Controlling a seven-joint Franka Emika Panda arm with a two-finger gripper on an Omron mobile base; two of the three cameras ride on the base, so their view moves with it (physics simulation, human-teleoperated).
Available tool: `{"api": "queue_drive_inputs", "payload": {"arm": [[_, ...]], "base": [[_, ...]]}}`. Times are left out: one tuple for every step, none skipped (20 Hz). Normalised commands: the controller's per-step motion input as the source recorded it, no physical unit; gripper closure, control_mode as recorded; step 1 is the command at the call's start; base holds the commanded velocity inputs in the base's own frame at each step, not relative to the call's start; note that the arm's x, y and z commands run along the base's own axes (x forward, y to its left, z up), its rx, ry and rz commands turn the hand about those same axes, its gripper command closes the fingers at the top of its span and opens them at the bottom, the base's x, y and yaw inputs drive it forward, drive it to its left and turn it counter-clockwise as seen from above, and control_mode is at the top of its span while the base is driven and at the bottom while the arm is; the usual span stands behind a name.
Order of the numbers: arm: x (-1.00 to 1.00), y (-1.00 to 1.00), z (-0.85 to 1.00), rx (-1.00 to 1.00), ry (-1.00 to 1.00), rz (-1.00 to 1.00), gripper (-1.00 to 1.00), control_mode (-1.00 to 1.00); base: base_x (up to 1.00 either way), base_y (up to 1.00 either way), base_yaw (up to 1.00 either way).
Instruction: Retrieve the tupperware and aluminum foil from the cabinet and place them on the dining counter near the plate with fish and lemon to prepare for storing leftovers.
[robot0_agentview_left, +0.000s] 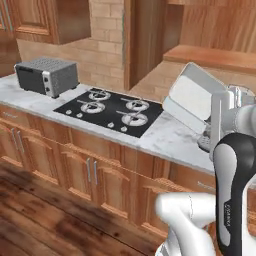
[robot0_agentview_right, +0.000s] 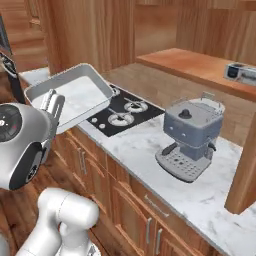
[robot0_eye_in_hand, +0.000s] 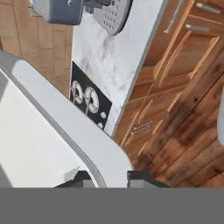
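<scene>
Jaws pinched tight on the rim of the tupperware, one dark fingertip inside the wall, the other outside. Held up in the air, tilted on its side, above the marble tabletop and clear of it. Seen in the left base view as a pale tub with its open face turned toward the stove, right next to the white arm. Seen in the right base view hiding the far left part of the black cooktop.

On the tabletop, well apart from the tub: a grey toaster oven at the far left, the cooktop with four round burners in the middle, and a blue-grey coffee machine off to the right. Under the tabletop, brown wooden cupboard doors with thin silver handles. Below those, a dark wood plank floor. Behind the stove, a tan brick wall. On a wooden ledge far back on the right, a small grey thing, too blurry to name.
</scene>
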Motion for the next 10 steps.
{"api": "queue_drive_inputs", "payload": {"arm": [[0.00,0.00,0.00,0.00,0.00,0.00,1.00,1.00],[0.00,0.00,0.00,0.00,0.00,0.00,1.00,1.00],[0.00,0.00,0.00,0.00,0.00,0.00,1.00,1.00],[0.00,0.00,0.00,0.00,0.00,0.00,1.00,1.00],[0.00,0.00,0.00,0.00,0.00,0.00,1.00,1.00],[0.00,0.00,0.00,0.00,0.00,0.00,1.00,1.00],[0.00,0.00,0.00,0.00,0.00,0.00,1.00,1.00],[0.00,0.00,0.00,0.00,0.00,0.00,1.00,1.00],[0.00,0.00,0.00,0.00,0.00,0.00,1.00,1.00],[0.00,0.00,0.00,0.00,0.00,0.00,1.00,1.00]], "base": [[0.00,0.10,0.95],[0.00,0.09,0.93],[0.00,0.08,0.93],[0.00,0.07,0.91],[0.09,0.09,0.86],[0.19,0.06,0.84],[0.26,0.02,0.83],[0.31,0.00,0.83],[0.33,0.00,0.83],[0.35,0.00,0.82]]}}
